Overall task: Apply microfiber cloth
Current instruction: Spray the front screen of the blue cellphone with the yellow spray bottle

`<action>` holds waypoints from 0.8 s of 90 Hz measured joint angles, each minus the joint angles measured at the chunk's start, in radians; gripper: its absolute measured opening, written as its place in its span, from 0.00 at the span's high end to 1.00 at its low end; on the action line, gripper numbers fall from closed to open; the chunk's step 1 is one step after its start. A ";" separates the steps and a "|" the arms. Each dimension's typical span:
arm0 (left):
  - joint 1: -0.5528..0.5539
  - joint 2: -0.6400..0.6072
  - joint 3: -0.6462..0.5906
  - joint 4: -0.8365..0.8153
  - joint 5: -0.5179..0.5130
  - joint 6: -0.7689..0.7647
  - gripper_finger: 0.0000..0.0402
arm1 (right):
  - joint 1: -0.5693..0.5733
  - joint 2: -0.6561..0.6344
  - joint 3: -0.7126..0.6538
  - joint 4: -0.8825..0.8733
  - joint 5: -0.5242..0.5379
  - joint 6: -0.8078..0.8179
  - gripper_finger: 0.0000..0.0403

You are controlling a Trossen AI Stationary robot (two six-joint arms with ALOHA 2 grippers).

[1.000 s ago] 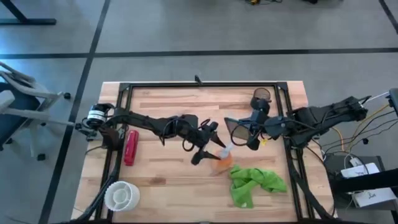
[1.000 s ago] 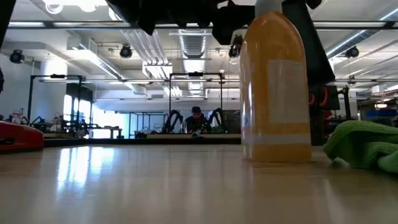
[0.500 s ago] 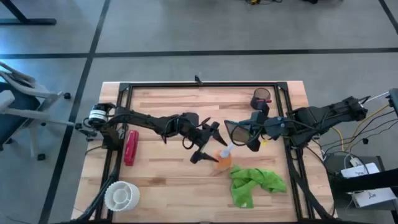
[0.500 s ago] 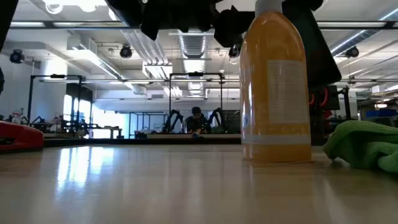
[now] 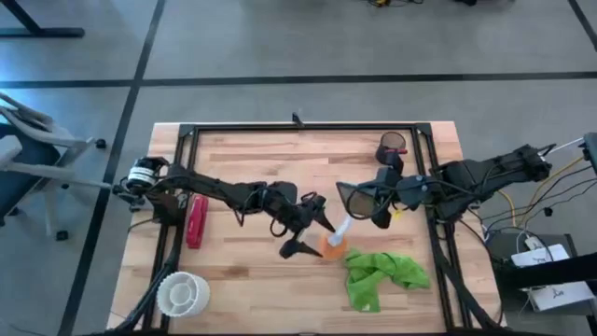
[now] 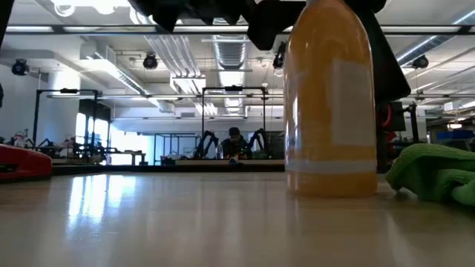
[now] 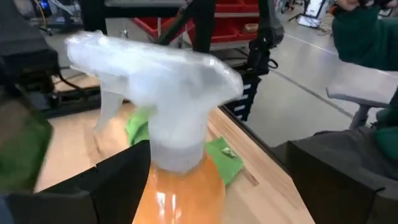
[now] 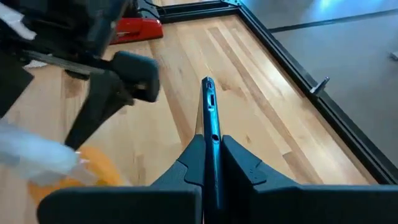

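A: Lime-green microfiber cloth lies crumpled on the table, untouched, just beyond the left jaws and past the orange spray bottle standing between them.

B: So the cloth step hasn't begun?

A: By my reading, no. The left jaws stand spread either side of the bottle, with no visible pinch. The right jaws are clamped on a thin dark tablet, held edge-on, well back from the cloth.

B: The next move?

A: Probably freeing the left jaws from the bottle, then reaching past it to the cloth.

B: What's unclear?

A: Whether the left fingers touch the bottle; the spray head is blurred, and the low view cuts the cloth off at the frame's edge.
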 joint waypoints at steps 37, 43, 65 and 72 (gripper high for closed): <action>-0.004 -0.022 0.000 0.011 -0.081 0.047 0.13 | 0.000 0.000 0.000 -0.008 -0.006 -0.005 0.98; -0.001 -0.017 0.000 0.037 -0.034 0.045 0.13 | 0.000 0.000 0.000 -0.015 -0.006 -0.004 0.98; 0.009 -0.006 0.000 0.077 -0.028 0.073 0.13 | 0.000 0.000 0.000 -0.014 -0.006 -0.002 0.98; 0.021 0.021 0.000 0.098 -0.027 0.069 0.13 | 0.000 0.000 0.000 -0.014 -0.006 -0.002 0.98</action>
